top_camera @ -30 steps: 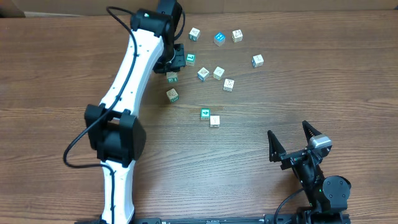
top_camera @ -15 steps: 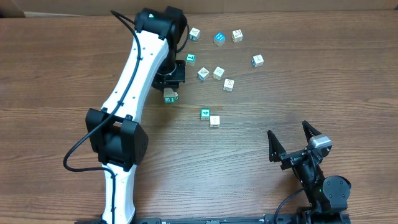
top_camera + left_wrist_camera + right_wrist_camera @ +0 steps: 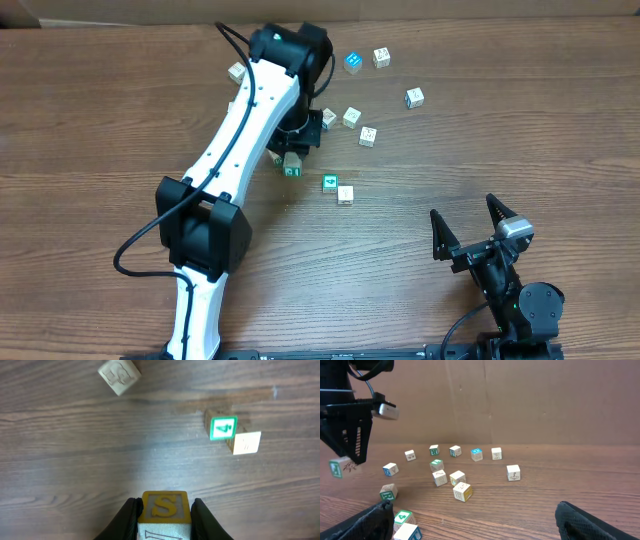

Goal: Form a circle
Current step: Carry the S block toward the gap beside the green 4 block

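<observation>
Left gripper (image 3: 165,519), jaws pinched on an S-marked cube (image 3: 164,507), hangs over the table (image 3: 75,475) beside the scattered cubes (image 3: 352,117), not yet ringed; its apparently shallow fingertip hold may let the cube twist or drop onto the teal-faced pair (image 3: 232,435)

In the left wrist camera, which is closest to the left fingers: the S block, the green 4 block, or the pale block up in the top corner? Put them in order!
1. S block: at the bottom middle, gripped between the left fingers.
2. green 4 block: farther up the table, off to the right.
3. pale block: at the top left edge, farthest away.
</observation>
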Robot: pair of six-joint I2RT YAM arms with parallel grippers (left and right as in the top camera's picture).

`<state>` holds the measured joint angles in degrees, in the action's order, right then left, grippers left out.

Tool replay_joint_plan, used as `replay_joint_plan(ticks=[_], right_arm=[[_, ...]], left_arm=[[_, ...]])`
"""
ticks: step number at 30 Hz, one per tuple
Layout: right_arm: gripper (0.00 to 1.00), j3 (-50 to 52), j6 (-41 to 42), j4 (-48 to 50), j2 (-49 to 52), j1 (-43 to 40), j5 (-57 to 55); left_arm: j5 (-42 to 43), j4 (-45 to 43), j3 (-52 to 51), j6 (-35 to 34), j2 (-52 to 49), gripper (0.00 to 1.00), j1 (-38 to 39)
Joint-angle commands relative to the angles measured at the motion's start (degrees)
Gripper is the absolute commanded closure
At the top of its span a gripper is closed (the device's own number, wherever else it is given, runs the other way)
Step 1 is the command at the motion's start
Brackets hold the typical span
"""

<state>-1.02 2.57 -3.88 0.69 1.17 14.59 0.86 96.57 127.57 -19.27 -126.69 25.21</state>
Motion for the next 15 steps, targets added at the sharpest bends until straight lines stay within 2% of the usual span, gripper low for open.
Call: replay_joint_plan(ticks=[1,9,15], right_arm=[[0.0,0.6,-0.3,0.3,-0.5,-0.2,-0.4],[0.0,0.6,-0.3,0.3,-0.5,-0.2,-0.4],[0.0,0.6,-0.3,0.3,-0.5,-0.2,-0.4]], left_arm=[[0.2,0.3,-4.6,1.3,5.2,0.82,0.7],[0.0,-2.4,-18.5,0.4,13.2,0.84,1.0],[0.1,-7.6,-22.7,-2.8,13.7,0.83,1.4]])
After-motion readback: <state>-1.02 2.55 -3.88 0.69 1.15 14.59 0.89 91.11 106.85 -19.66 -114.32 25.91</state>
